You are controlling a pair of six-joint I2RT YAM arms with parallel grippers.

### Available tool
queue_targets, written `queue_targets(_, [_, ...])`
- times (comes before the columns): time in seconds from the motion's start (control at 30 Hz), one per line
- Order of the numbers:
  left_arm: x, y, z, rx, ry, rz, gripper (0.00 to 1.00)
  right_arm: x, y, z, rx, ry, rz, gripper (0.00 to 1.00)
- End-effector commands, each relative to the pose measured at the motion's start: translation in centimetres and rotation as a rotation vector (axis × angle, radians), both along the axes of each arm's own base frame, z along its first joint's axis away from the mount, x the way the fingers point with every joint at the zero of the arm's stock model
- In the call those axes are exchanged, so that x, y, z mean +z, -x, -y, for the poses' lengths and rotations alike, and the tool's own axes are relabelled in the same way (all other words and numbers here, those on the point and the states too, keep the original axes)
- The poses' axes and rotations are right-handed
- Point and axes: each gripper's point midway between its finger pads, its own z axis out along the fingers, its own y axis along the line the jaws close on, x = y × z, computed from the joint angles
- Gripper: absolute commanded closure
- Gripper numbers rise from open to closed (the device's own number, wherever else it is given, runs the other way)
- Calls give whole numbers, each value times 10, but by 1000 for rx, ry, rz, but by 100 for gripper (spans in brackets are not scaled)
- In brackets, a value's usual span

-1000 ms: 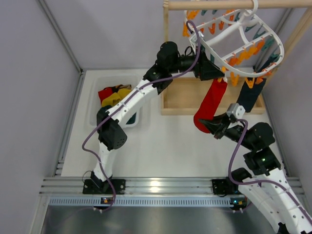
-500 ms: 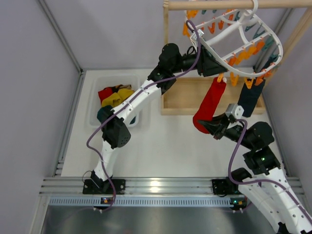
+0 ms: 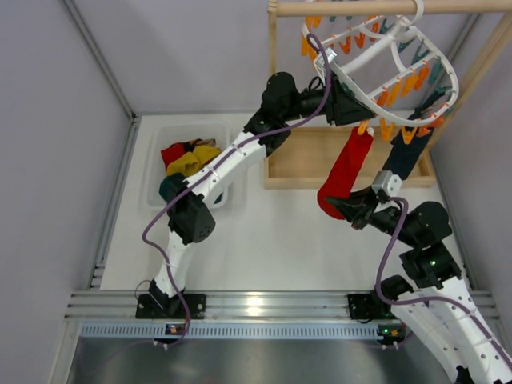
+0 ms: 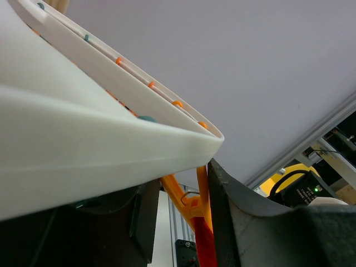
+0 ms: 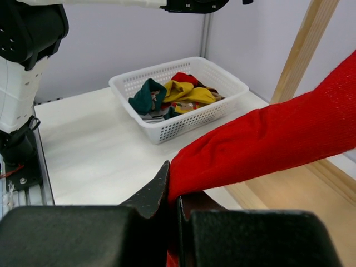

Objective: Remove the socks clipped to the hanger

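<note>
The white hanger [image 3: 352, 86] hangs from the wooden rod, its rim ringed with orange and teal clips. A red sock [image 3: 346, 172] hangs from one orange clip [image 4: 192, 208] under the rim [image 4: 83, 144]. My left gripper [image 3: 356, 112] reaches under that rim, and its fingers [image 4: 222, 189] press on the clip's two handles. The sock's top [image 4: 206, 250] shows just below the clip. My right gripper [image 3: 346, 206] is shut on the red sock's lower end [image 5: 267, 144] and holds it out toward the front. A dark navy sock [image 3: 408, 156] hangs clipped to the right.
A white basket [image 3: 156, 172] at the left rear holds loose socks [image 3: 188, 160] in red, yellow and teal. The wooden stand's tray base [image 3: 296, 160] lies under the hanger, and its rod [image 3: 352, 8] and slanted post run along the back right.
My left gripper has moved in under the hanger rim and its jaws have closed onto the orange clip. The hanger has tipped slightly. The right gripper keeps its hold on the red sock.
</note>
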Motion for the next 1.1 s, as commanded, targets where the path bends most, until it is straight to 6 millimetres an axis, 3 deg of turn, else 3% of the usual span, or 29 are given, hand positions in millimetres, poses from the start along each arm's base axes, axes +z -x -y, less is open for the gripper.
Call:
queue_targets(0.0, [31,4,-9,28,80,74,90,-1,6,0,20,-1,-2,100])
queue_targets(0.07, [32,1,-10,40,82,70,100,-2,5,2,4,-4,-9,100])
queue_targets(0.4, [28,2,-16,75,66,98,100,-12,9,6,-14,-21,-41,100])
queue_targets(0.43, [24,2,-16,74,58,97,95,-12,7,7,-26,-25,-40,100])
queue_targets(0.5, [21,2,-15,69,51,93,70,-11,7,7,-27,-31,-40,100])
queue_targets(0.73, [23,7,-14,50,54,84,45,-5,7,5,-13,-39,-34,100])
queue_targets(0.97, [25,15,-15,26,53,90,45,-4,7,4,-8,-42,-32,100])
queue_targets(1.07, [26,16,-15,23,54,87,50,-5,6,4,-8,-40,-36,100])
